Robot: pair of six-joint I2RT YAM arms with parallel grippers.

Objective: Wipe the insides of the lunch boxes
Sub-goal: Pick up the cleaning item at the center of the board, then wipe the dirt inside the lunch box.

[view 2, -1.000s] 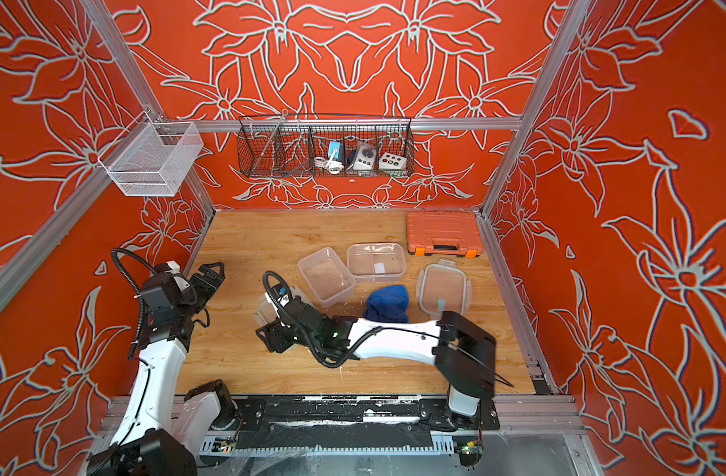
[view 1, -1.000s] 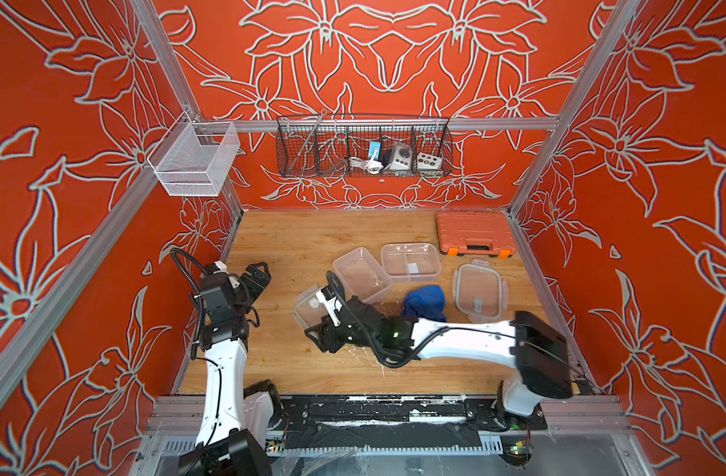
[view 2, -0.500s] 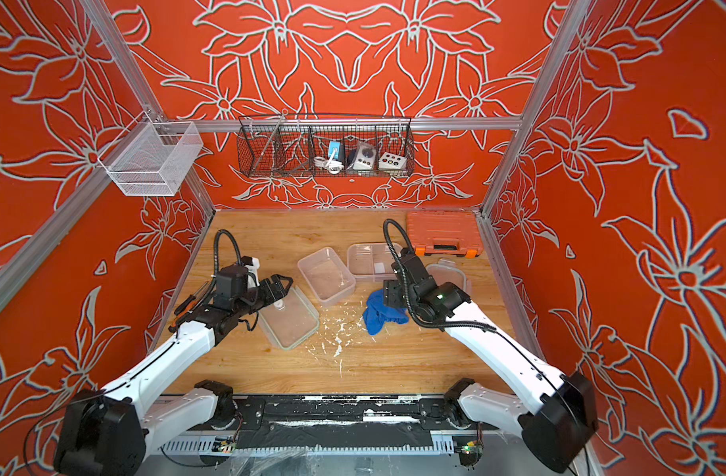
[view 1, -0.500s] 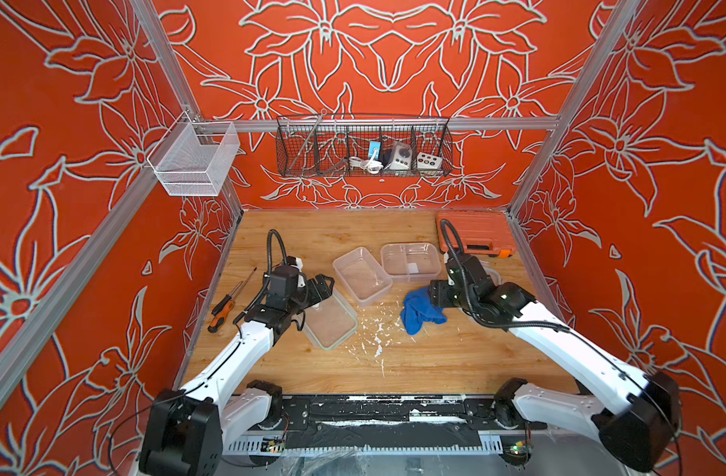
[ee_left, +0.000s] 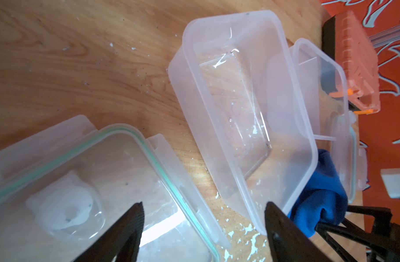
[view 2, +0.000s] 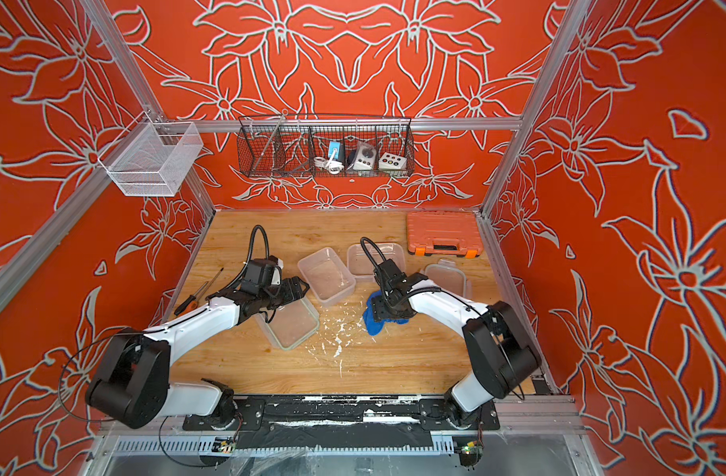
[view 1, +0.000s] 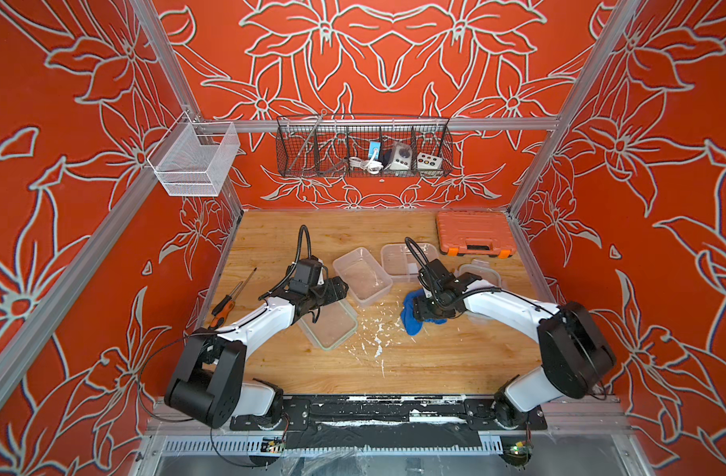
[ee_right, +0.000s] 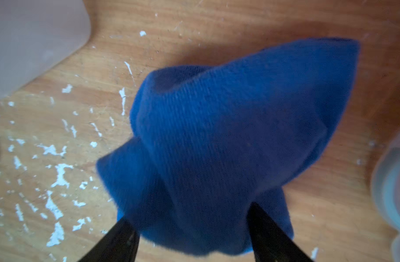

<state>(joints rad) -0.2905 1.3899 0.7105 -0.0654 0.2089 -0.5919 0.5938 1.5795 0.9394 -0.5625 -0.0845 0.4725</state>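
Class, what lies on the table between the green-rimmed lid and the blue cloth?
Scattered white flecks on the bare table, between lid and cloth; both top views show it.

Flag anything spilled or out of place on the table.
White flakes lie scattered across the wooden table between the clear lid and the blue cloth; they look like spilled debris. Nothing else stands out.
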